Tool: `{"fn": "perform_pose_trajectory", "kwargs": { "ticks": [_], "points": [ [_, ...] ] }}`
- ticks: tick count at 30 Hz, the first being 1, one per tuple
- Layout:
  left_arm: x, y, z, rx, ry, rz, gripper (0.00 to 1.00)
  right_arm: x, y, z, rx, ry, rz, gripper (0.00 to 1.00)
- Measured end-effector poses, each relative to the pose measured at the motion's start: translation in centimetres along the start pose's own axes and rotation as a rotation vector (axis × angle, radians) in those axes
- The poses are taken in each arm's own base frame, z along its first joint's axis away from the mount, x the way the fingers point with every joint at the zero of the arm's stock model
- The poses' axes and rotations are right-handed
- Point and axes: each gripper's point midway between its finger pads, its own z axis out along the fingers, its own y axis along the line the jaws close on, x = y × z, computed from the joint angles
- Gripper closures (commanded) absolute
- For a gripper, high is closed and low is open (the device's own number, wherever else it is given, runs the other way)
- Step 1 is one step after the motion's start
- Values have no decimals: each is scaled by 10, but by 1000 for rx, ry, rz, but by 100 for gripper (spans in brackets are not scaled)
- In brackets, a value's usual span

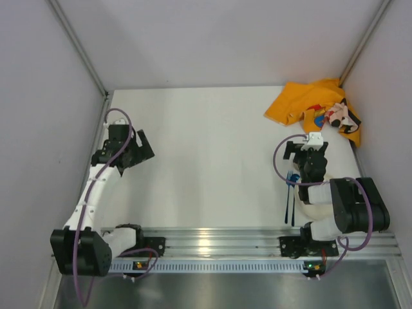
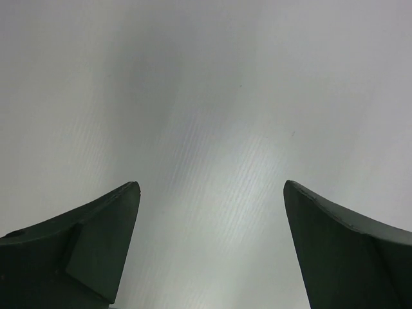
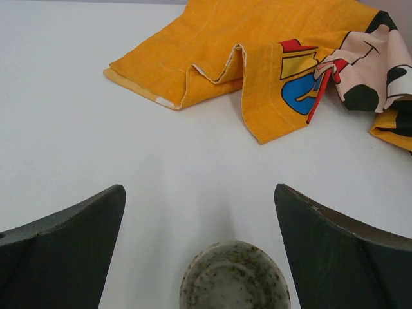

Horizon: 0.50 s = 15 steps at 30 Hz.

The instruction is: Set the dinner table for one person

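The white dinner table (image 1: pixel 206 161) has a silver ribbed rail (image 1: pixel 219 241) along its near edge. My right gripper (image 1: pixel 308 147) is open low over the table's right side. In the right wrist view (image 3: pixel 198 188) a speckled grey ceramic cup (image 3: pixel 235 278) stands upright just below and between its spread fingers, not touched. The cup is hidden under the arm in the top view. My left gripper (image 1: pixel 138 148) is open and empty at the left side. Its wrist view (image 2: pixel 211 183) shows only bare white surface.
A crumpled orange Mickey Mouse placemat (image 1: pixel 318 106) lies at the far right corner, and in the right wrist view (image 3: pixel 257 64) it is ahead of the gripper. Two thin dark utensils with a blue part (image 1: pixel 290 196) lie left of the right arm. Grey walls enclose the table.
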Motion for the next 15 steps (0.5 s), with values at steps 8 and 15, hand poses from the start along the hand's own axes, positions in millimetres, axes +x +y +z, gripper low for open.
{"fn": "perform_pose_trajectory", "kwargs": {
  "ticks": [8,15],
  "points": [
    [-27,-20,-27,105,-68,-5,2,0,0,0,0,0,0,0],
    [-4,-22,-27,144,4,-1,2,0,0,0,0,1,2,0]
  ]
}}
